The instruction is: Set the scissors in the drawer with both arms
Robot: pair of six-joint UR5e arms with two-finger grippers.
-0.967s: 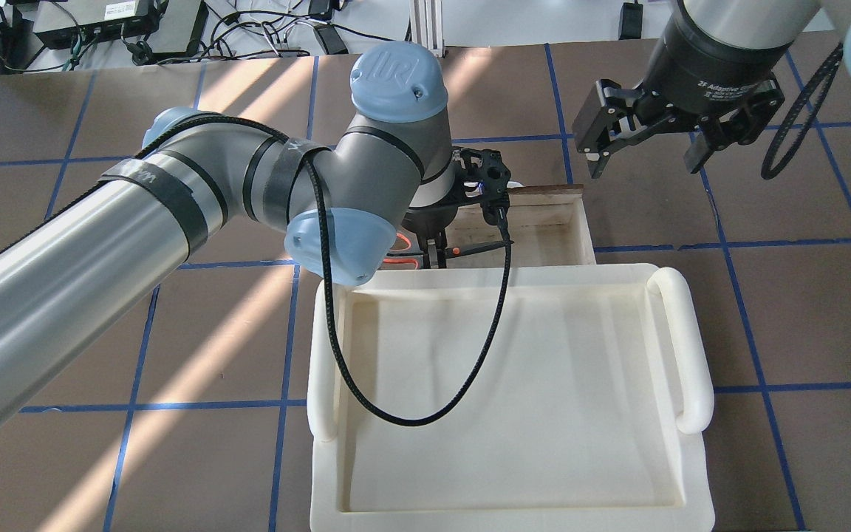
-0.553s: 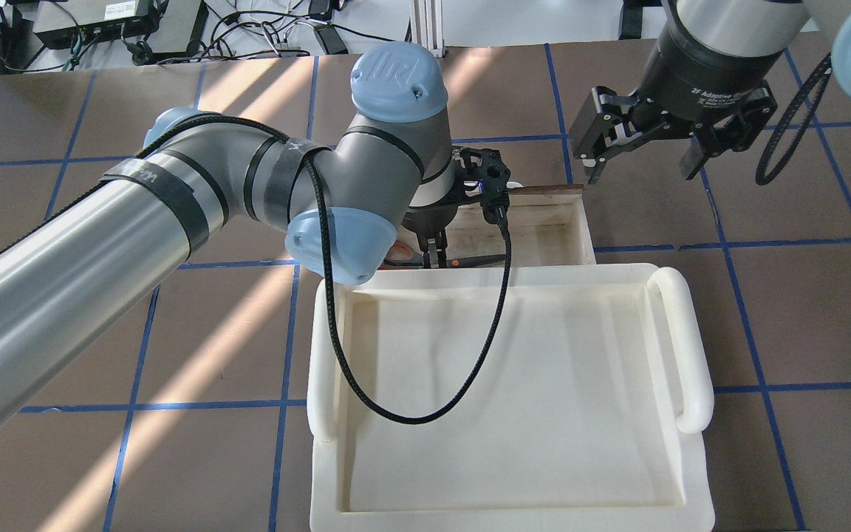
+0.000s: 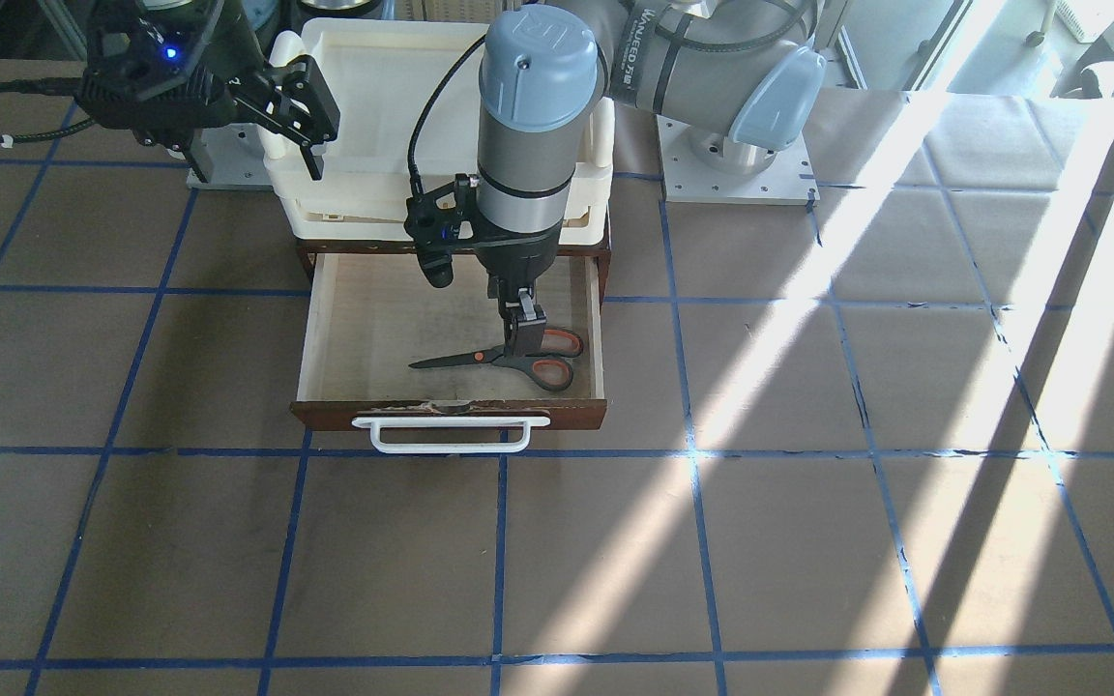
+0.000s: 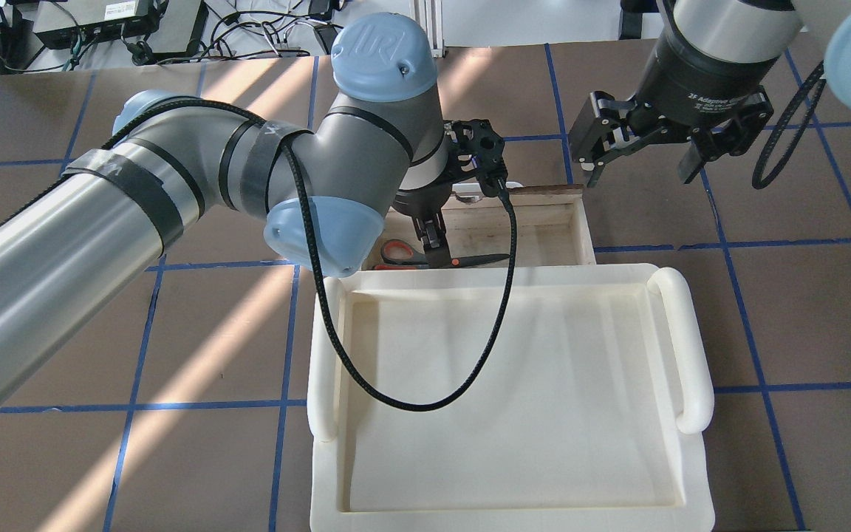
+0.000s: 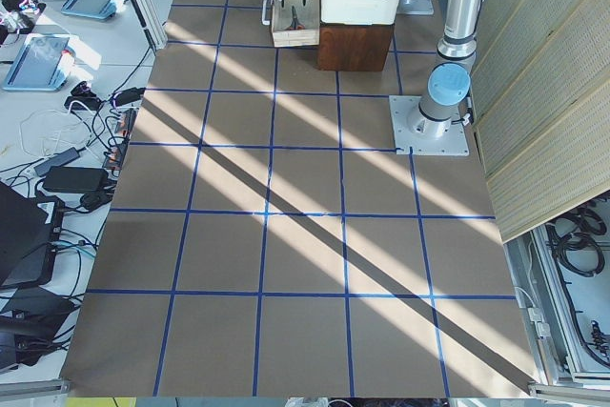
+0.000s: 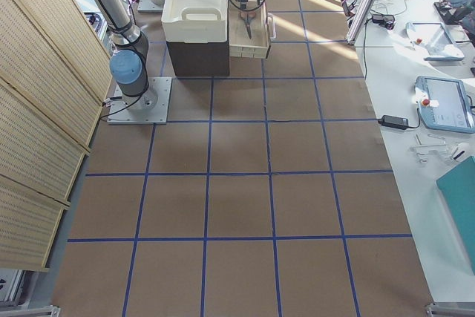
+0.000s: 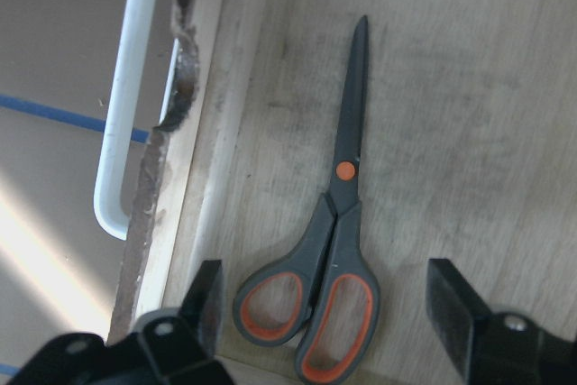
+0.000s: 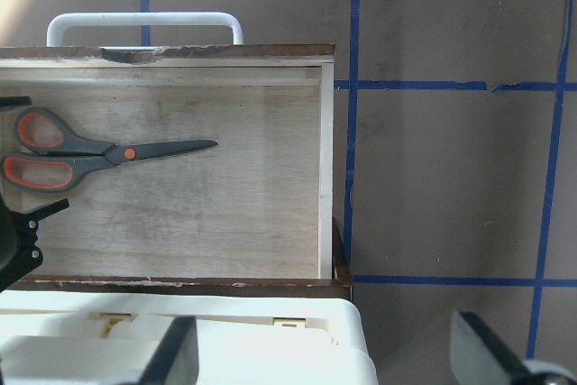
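Note:
The scissors (image 3: 509, 360) lie flat on the pale floor of the open drawer (image 3: 320, 329), handle loops toward my left, blades toward my right. They also show in the overhead view (image 4: 462, 260), the left wrist view (image 7: 338, 223) and the right wrist view (image 8: 99, 155). My left gripper (image 3: 524, 333) hangs straight above the handle end. In the left wrist view (image 7: 329, 313) it is open, its fingers either side of the loops and clear of them. My right gripper (image 4: 640, 166) is open and empty, held high beyond the drawer's right side.
A cream-white plastic tray (image 4: 684, 347) sits on top of the dark wooden cabinet, just behind the open drawer. The drawer's white bar handle (image 3: 441, 447) points away from me. Brown table with a blue tape grid lies all around.
The scissors have gone down onto the drawer floor. My left gripper has risen off them. The right gripper has stayed in place.

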